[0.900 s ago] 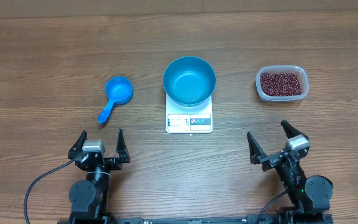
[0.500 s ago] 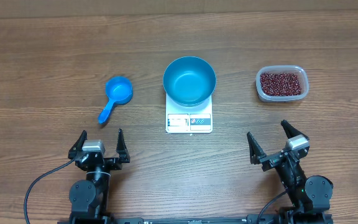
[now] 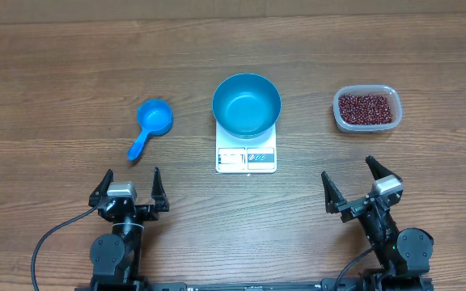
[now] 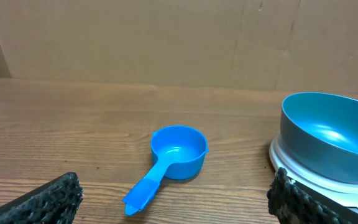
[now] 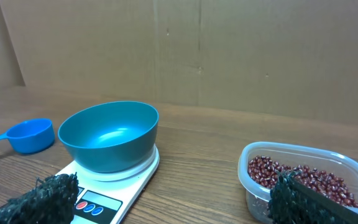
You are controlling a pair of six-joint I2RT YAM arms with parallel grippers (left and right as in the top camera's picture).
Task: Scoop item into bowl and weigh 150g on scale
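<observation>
Both wide and empty: left hand [image 3: 130,178], right hand [image 3: 348,171]. Next, likely: left grips the scoop [image 3: 154,119] by its handle, kept level; bowl [image 3: 246,103] sits on scale [image 3: 246,159].

Wood-grain table [image 3: 55,65]: white scale [image 3: 246,158] mid-table, blue scoop [image 3: 152,121] at its 9 o'clock, clear tub [image 3: 366,128] at 3 o'clock.

The table [image 3: 55,65] is a broad top of warm brown wood grain, the grain running from side to side. Behind its far edge stands a plain tan wall [image 4: 135,37] of flat, cardboard-like panels with vertical seams, lit softly and evenly.
</observation>
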